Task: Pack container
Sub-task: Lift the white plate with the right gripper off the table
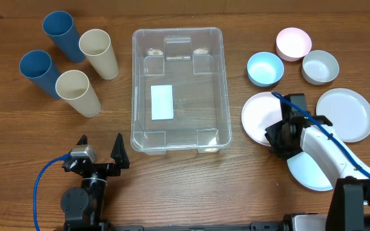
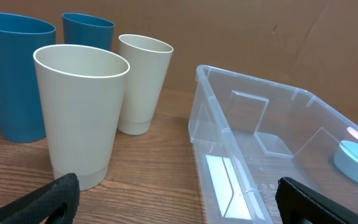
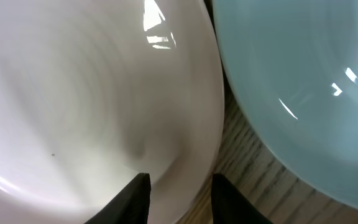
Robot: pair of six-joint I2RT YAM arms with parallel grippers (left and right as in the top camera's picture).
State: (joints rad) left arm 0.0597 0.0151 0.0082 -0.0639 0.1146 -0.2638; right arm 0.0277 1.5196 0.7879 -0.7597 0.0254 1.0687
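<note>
Right gripper: lowered onto the near edge of the white plate. One finger is over the plate's inner face and the other is outside its rim. The jaws are narrowed with the rim between them, but it cannot be told whether they have pinched it yet.
Beside it: the blue plate lies just to the right of the white plate, with bare table showing in the gap. A second white plate sits further right.
Container: at mid-table, empty, with its white label showing through the base.
Bearing: the container lies to the left of the right gripper and slightly further from the robot. Nothing stands between them.
Long axis: runs away from the robot, so the long right wall faces the plate.
Judged next move: lift the plate, carry it left over that wall and lower it flat. The rim must clear the wall.
Left gripper: jaws wide apart, holding nothing. It rests near the container's near-left corner and is the closer arm to it.
Further out: four cups to the left and three bowls at the far right, all outside the container.
</note>
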